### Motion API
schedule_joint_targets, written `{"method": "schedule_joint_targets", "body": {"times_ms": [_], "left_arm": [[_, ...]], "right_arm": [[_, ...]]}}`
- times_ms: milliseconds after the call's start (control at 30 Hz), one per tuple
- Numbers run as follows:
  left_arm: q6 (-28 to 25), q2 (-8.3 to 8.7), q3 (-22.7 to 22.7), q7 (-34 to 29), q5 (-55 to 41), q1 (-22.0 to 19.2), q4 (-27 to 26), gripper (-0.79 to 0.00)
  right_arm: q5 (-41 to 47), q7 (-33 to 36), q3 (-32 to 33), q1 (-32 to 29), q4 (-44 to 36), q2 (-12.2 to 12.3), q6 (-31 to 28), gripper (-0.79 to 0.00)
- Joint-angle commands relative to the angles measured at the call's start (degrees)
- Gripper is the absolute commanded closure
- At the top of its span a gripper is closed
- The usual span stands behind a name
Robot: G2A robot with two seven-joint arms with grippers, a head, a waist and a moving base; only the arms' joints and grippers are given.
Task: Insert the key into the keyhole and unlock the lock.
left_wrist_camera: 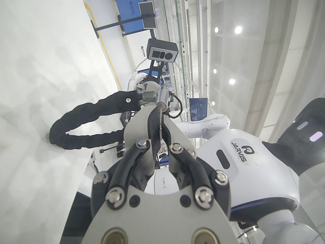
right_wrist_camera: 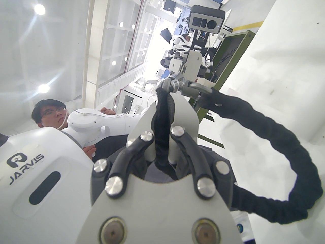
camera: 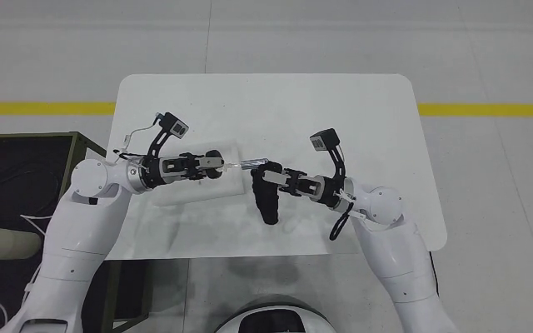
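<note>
Pinched key [left_wrist_camera: 160, 125] in left end effector [left_wrist_camera: 159, 114], tip at lock cylinder [left_wrist_camera: 162, 98]; clamped right end effector [right_wrist_camera: 163, 102] on black sleeved cable [right_wrist_camera: 266, 128] (looped over the worktop [camera: 350, 100]).

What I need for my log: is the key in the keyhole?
Apparently in: the key, held by the left gripper, runs straight into the end of the lock. Depth cannot be told.

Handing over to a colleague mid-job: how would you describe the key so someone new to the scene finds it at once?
At the middle of the white table is a black cable lock. The key is the thin silver blade pinched in the left gripper, its tip at the lock's silver cylinder. The cable beside it is thick and black.
</note>
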Motion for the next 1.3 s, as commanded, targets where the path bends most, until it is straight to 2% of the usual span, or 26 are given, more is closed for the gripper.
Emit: {"method": "schedule_joint_targets", "body": {"times_ms": [0, 567, 767, 1100, 1267], "left_arm": [[-0.1, -0.15, 0.1, -0.1, 0.1, 0.0, -0.2, 0.000], [-0.3, -1.09, 0.5, -1.7, 2.6, -0.3, -1.5, 0.000], [0.8, -1.23, 0.6, -4.0, 3.2, -0.6, -1.5, 0.000], [0.8, -1.23, 0.6, -4.0, 3.2, -0.6, -1.5, 0.000], [-9.3, -1.05, -2.1, 4.3, 15.3, 3.7, -9.1, 0.000]], "right_arm": [[0.1, -0.2, -0.1, 0.0, 0.0, 0.1, -0.2, 0.000], [-3.3, -2.4, -0.9, -0.5, -2.0, 0.8, 0.5, 0.000], [-3.6, -2.7, -0.4, -0.5, -2.8, 1.1, 1.4, 0.000], [-3.6, -2.7, -0.4, -0.5, -2.8, 1.1, 1.4, 0.000], [-5.0, -5.0, -0.1, -3.7, -6.4, 1.4, 2.2, 0.000]]}}
